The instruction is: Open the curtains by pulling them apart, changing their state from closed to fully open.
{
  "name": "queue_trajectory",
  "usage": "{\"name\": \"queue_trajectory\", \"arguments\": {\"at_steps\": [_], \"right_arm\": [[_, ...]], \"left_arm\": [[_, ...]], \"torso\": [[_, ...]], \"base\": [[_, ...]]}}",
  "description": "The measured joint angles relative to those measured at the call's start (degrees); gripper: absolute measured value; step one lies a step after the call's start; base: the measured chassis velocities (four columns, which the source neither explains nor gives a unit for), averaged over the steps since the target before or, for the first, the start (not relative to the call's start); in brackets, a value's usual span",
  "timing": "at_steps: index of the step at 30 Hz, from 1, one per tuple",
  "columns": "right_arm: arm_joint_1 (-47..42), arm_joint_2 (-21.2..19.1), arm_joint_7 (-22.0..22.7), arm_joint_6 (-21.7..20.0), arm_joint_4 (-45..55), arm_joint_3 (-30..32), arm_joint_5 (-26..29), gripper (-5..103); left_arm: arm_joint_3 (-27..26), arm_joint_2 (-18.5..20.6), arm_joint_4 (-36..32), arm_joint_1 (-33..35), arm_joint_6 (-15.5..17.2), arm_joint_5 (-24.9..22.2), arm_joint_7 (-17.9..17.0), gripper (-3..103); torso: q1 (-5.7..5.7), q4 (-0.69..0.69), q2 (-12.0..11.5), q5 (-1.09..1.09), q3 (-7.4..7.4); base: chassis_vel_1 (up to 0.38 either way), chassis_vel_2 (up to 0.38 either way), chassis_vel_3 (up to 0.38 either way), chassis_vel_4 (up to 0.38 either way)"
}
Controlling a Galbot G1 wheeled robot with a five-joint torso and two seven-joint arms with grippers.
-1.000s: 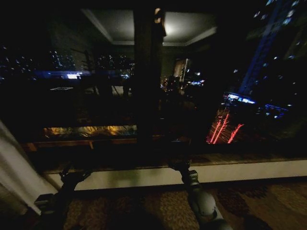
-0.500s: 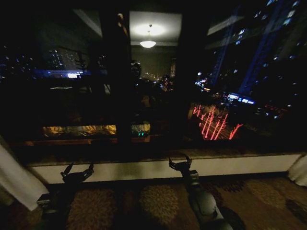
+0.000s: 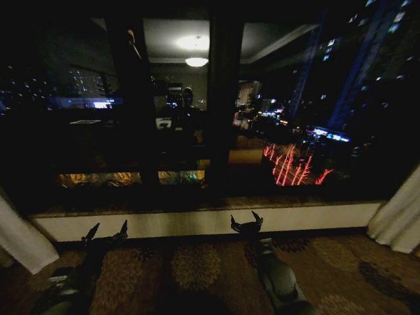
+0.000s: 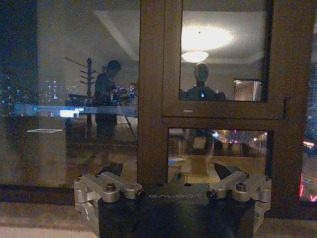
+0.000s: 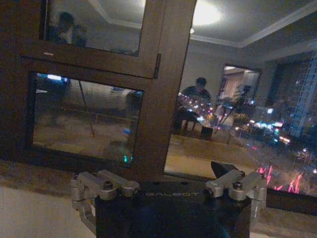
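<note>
Head view first: nearest you are your two arms, low over the patterned carpet. Your left gripper sits toward the left, your right gripper just right of centre, both pointing at the pale sill under the window. Each one is spread wide and holding nothing; the wrist views confirm it, with the left gripper and the right gripper showing fingertips well apart against the dark wooden window frame.

Beyond the sill you face bare glass, city lights and the room's reflection. No fabric hangs in front of you.

Now the curtains. You can see one pale panel bunched at the far left edge and the other bunched at the far right edge, both reaching to the floor, their folds running up and down. They lie well apart from each other and well apart from both grippers. The left panel is on your left gripper's outer side and nearer to that arm; the right panel is on your right gripper's outer side and nearer to that arm.

Judging by the uncovered window, the curtains already look drawn open, or very nearly. Any remaining pull would be sideways and outward, each arm toward its own panel.
</note>
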Motion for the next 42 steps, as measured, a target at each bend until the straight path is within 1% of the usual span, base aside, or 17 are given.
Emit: {"name": "queue_trajectory", "arguments": {"at_steps": [18, 21, 24, 25, 27, 30, 32, 42], "right_arm": [[0.26, 0.10, 0.02, 0.68, -0.94, 0.02, 0.13, 100], [0.17, 0.05, 0.01, 2.81, -1.76, -0.07, 0.12, 100], [0.11, -0.03, 0.02, 3.21, -1.99, -0.02, 0.12, 100], [0.10, -0.08, 0.02, 3.39, -2.15, 0.06, 0.12, 100], [0.11, -0.10, 0.02, 3.46, -2.22, 0.15, 0.12, 100], [0.20, -0.14, 0.02, 3.54, -2.38, 0.31, 0.15, 100], [0.10, -0.14, 0.01, 3.62, -2.44, 0.68, 0.21, 100], [-0.84, -0.37, 0.07, 4.74, -2.42, 2.09, 0.28, 100]], "left_arm": [[0.20, 0.04, 0.00, 0.02, -0.29, 0.17, -0.15, 100], [-0.02, -0.19, -0.26, 0.25, -0.36, 0.17, -0.18, 100], [-0.02, -0.41, -0.38, 0.38, -0.36, 0.17, -0.20, 100], [0.03, -0.61, -0.65, 0.53, -0.38, 0.17, -0.20, 100], [0.11, -0.73, -0.75, 0.61, -0.38, 0.17, -0.21, 100], [0.43, -0.91, -0.87, 0.73, -0.37, 0.18, -0.30, 100], [0.87, -1.00, -0.91, 0.67, -0.34, 0.20, -0.40, 100], [2.42, -1.30, -0.65, 0.48, -0.62, 1.10, -0.55, 100]], "torso": [[0.00, 0.00, 0.00, 0.00, 0.00], [0.00, 0.01, 0.00, 0.02, 0.00], [-0.03, 0.00, 0.02, 0.01, -0.02], [-0.05, -0.01, 0.04, 0.06, -0.03], [-0.05, -0.01, 0.04, 0.06, -0.03], [-0.02, 0.02, 0.00, -0.03, 0.00], [0.03, 0.02, -0.02, 0.01, 0.01], [-0.01, -0.01, 0.00, 0.02, -0.01]], "base": [[0.048, -0.375, -0.051, 0.379], [0.026, -0.368, -0.016, 0.346], [0.017, -0.290, -0.011, 0.280], [0.049, -0.163, -0.005, 0.126], [0.049, -0.097, -0.025, 0.126], [0.005, 0.004, -0.007, -0.023], [0.006, 0.096, 0.003, -0.093], [-0.004, 0.030, 0.002, -0.026]]}}
